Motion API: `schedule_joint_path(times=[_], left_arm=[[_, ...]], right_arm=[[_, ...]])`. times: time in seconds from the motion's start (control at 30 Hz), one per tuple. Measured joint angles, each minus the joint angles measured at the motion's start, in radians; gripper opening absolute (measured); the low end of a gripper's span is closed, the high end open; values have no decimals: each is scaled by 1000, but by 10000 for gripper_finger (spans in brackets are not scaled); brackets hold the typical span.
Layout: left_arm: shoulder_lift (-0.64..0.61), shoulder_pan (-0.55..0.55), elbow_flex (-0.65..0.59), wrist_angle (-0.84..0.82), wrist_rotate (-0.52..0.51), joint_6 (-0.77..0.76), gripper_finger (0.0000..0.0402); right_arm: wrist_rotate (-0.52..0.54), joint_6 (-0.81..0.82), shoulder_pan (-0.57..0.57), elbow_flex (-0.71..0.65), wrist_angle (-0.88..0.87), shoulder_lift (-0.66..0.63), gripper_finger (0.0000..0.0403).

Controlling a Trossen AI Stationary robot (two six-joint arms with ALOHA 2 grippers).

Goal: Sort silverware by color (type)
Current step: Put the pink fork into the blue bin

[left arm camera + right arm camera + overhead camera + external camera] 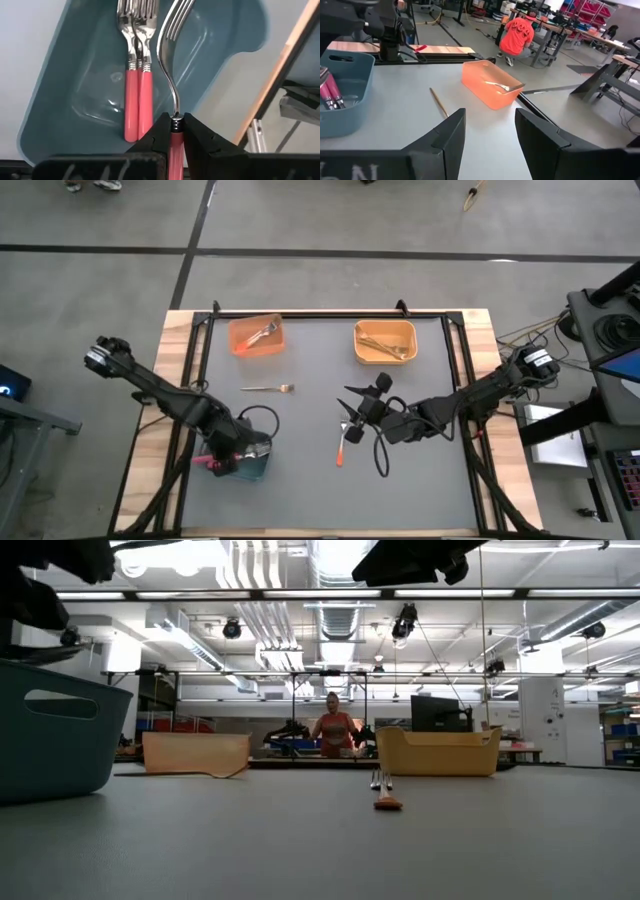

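Pink-handled fork (172, 90) clamped in left hand (176, 131) over teal bin (60, 90), right hand (487, 132) open, empty, mid-table.

The right gripper (487, 137) hangs over the grey bench (410, 125) with its jaws standing apart and nothing between them. Ahead sits an orange bin (492, 90) with one fork (499, 85) lying in it, a thin gold fork (439, 102) lies on the bench near it, and a teal bin (345, 107) holds pink-handled forks (330, 92), with the other arm (385, 25) above it. Beyond the bench, a person in an orange shirt (516, 36) crouches on the floor.
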Motion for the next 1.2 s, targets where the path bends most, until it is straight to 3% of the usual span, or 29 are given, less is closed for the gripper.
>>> schedule_joint_path(times=[0.6, 1.2], left_arm=[[9, 0, -59, 88, -10, 1, 15], [209, 1, -59, 112, -38, 53, 16]], right_arm=[[0, -3, 0, 0, -1, 2, 157], [0, 0, 0, -1, -22, 2, 158]])
